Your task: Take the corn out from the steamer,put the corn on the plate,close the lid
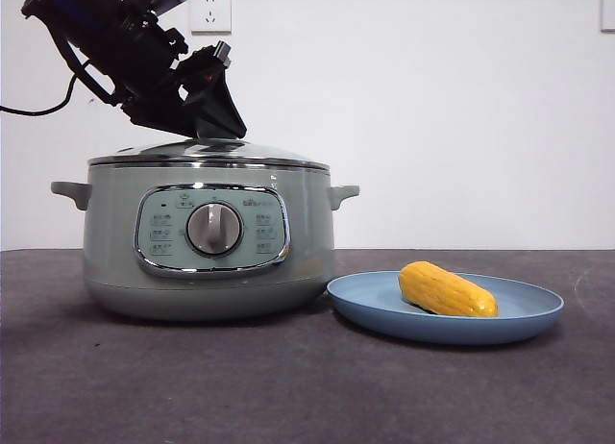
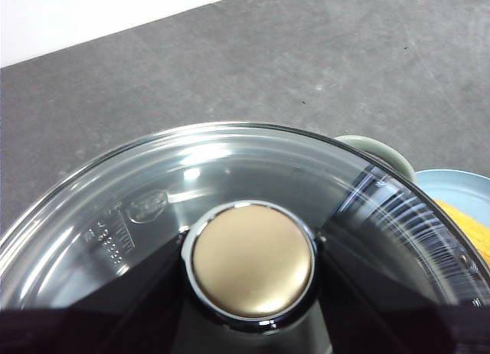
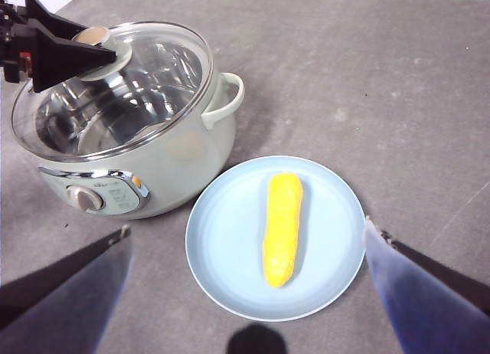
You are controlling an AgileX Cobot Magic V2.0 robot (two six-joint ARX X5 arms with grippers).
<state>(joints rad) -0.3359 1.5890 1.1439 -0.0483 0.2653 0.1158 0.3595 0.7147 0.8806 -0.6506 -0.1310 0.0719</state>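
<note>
One steamer (image 1: 209, 242), sage-green, at left, carrying one glass lid (image 1: 209, 153) seated on its rim; lid judged stiff, breakable and slick, best taken by its single knob (image 2: 253, 260). Left gripper (image 1: 213, 112) at that knob, jaws either side of it; whether they clamp it cannot be told. One plate (image 1: 533, 314), light blue, just beside the steamer at right. One corn (image 1: 447, 289), lying on the plate; judged light, firm, ribbed. Right gripper (image 3: 245, 250) hovers above the plate, jaws wide apart, empty.
</note>
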